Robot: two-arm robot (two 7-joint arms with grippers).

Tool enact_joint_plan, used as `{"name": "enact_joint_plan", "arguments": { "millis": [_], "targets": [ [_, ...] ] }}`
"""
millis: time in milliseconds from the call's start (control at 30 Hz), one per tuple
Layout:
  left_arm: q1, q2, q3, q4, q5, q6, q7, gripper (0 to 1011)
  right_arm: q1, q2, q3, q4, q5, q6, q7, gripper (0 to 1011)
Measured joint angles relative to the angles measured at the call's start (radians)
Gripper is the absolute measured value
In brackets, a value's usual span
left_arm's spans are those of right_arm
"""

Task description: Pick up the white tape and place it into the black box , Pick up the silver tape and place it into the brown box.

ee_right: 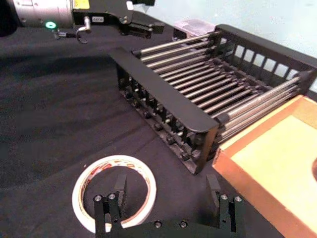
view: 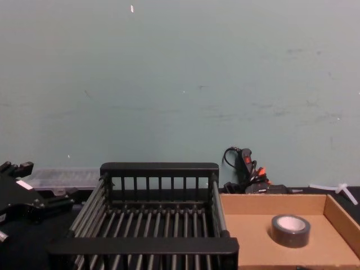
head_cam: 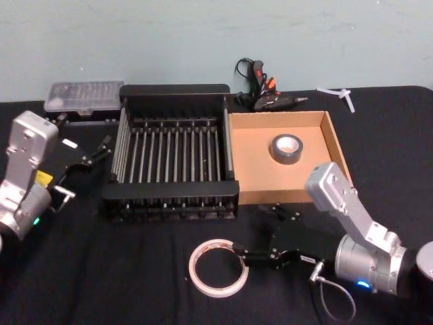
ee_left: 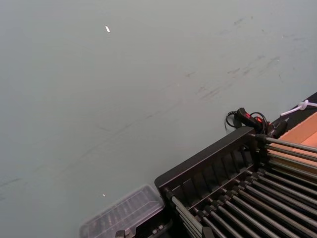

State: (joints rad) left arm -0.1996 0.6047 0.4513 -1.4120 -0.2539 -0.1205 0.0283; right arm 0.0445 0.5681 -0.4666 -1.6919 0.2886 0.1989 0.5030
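A table [head_cam: 81, 271] covered in black cloth carried everything. The black box [head_cam: 172, 91] stood toward the far edge, left of centre, and the brown box [head_cam: 247, 183] sat touching its right side. The white tape [head_cam: 218, 267] lay flat on the cloth near the front edge, in front of the black box. Along the far edge lay a clear plastic case [head_cam: 84, 97] at the black box's left corner, a black glue gun [head_cam: 265, 95] behind the brown box, and a small white piece [head_cam: 340, 95] farther right.
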Motion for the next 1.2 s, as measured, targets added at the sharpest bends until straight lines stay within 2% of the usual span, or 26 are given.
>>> {"name": "enact_joint_plan", "arguments": {
  "millis": [533, 1200],
  "targets": [
    [0.0, 0.0, 0.0, 0.0, 0.0, 0.0, 0.0, 1001, 0.049, -0.036, -0.059, 0.057, -0.025, 0.007, 0.014, 1002],
    [0.0, 0.0, 0.0, 0.0, 0.0, 0.0, 0.0, 1001, 0.071, -0.056, -0.086, 0.097, -0.032, 0.037, 0.013, 1002]
  ]
}}
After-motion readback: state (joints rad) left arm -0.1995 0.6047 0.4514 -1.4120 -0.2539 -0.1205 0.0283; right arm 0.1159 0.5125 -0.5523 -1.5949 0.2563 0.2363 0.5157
